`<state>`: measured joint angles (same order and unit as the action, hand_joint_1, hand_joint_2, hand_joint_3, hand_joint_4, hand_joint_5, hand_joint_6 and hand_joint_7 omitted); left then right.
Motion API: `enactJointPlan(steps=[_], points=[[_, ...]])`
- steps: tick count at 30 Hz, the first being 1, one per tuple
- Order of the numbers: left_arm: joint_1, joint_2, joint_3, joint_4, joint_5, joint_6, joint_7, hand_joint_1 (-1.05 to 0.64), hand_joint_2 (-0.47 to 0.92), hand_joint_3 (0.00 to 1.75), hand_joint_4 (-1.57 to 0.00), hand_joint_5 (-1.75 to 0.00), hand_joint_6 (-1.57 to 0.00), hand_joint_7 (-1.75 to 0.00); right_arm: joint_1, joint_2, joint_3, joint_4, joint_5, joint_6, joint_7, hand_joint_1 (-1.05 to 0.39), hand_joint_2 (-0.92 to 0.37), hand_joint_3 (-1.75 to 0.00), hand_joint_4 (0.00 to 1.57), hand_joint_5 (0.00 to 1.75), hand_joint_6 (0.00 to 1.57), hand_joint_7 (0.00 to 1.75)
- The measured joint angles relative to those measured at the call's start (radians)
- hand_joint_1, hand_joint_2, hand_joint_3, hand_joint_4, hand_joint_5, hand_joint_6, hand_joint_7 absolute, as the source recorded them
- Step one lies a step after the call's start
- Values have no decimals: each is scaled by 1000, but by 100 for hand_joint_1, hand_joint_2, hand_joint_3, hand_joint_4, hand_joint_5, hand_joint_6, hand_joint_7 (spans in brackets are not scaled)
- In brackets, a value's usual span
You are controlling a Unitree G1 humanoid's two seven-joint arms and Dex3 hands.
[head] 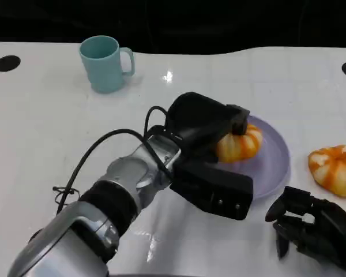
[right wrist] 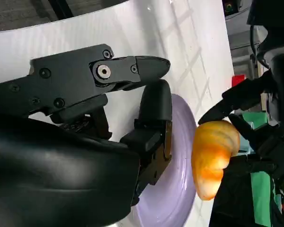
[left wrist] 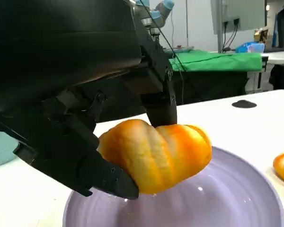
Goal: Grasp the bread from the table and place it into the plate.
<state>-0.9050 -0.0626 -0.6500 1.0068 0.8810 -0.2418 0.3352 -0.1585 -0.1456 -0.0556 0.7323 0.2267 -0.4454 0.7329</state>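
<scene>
A: Position of right hand?
B: Nearest the robot, just off the plate rim, resting on the white table; fingers curled loosely, holding nothing.

A: Left hand?
B: It reached over the plate, fingers clamped on the bread, which sat just above the plate's surface; contact could not be confirmed.

A: Other items?
B: A second bread lay beside the plate, toward the right hand's side. A teal mug stood well beyond the plate.

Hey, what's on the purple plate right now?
A bread roll sits over the purple plate, gripped by the left robot hand. That robot hand covers the plate's near-left part, so whether the roll rests on the plate can't be told.
</scene>
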Motion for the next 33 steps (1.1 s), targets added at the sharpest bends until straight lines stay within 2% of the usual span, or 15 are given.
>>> enactJointPlan(steps=[3, 4, 6, 7, 9, 10, 11, 14, 15, 16, 17, 19, 21, 33], points=[[-21, -21, -10, 34, -1, 5, 0, -34, 83, 52, -91, -175, -69, -131, 0, 0, 2, -2, -1, 0, -4, -51, -92, -28, 70, 175, 67, 141], [-25, -26, -11, 40, -1, 5, 0, -37, 83, 45, -79, -174, -68, -122, 0, 0, 3, -4, -2, 1, -7, -50, -92, -27, 70, 175, 67, 141], [-29, -34, -13, 48, -6, 6, -2, -40, 88, 29, -73, -143, -65, -103, 0, 0, 4, -8, -2, 8, -7, -50, -92, -27, 70, 175, 67, 141], [-29, -36, -13, 51, -8, 8, -6, -39, 89, 25, -70, -134, -59, -96, 0, 0, 4, -9, 0, 11, -7, -50, -92, -27, 70, 175, 67, 141], [-30, -36, -11, 56, -13, 8, -12, -37, 91, 24, -62, -131, -45, -92, 0, 0, 3, -10, 4, 17, -3, -51, -92, -26, 70, 175, 67, 141], [-30, -36, -9, 57, -26, 5, -16, -38, 92, 26, -51, -124, -31, -84, 1, 0, 1, -10, 7, 21, 0, -51, -92, -26, 70, 175, 67, 141], [-30, -35, -6, 58, -38, 0, -22, -38, 92, 27, -48, -122, -26, -81, 1, 0, 0, -10, 7, 23, 1, -52, -92, -26, 70, 175, 67, 141], [-30, -33, -5, 60, -51, -5, -46, -38, 92, 29, -45, -119, -22, -78, 1, 0, 1, -10, 7, 21, 0, -52, -92, -26, 70, 175, 67, 141], [-30, -33, -5, 60, -53, -6, -52, -50, 92, 38, -23, -103, -11, -67, 1, 0, 1, -10, 6, 20, 0, -51, -92, -26, 70, 175, 67, 141], [-30, -32, -8, 60, -53, -5, -56, -61, 92, 47, -10, -88, -5, -59, 1, 0, 1, -10, 6, 19, 1, -51, -92, -26, 71, 175, 67, 141], [-31, -30, -15, 60, -48, 0, -69, -65, 92, 49, -5, -82, -2, -56, 1, 0, 1, -10, 6, 18, 1, -51, -92, -26, 71, 175, 67, 141], [-34, -26, -36, 63, -36, 23, -104, -73, 92, 53, -1, -72, 0, -52, 1, 1, 1, -10, 6, 18, 0, -52, -92, -26, 71, 175, 67, 141], [-34, -22, -43, 63, -32, 43, -127, -75, 92, 53, 0, -70, 0, -51, 1, 1, 1, -10, 6, 18, 0, -52, -92, -27, 71, 175, 67, 141], [-46, 17, -88, -20, 6, 132, -263, -81, 92, 45, 0, -70, -7, -56, 3, 1, 2, -13, 1, 13, -2, -51, -92, -28, 71, 175, 66, 142]])
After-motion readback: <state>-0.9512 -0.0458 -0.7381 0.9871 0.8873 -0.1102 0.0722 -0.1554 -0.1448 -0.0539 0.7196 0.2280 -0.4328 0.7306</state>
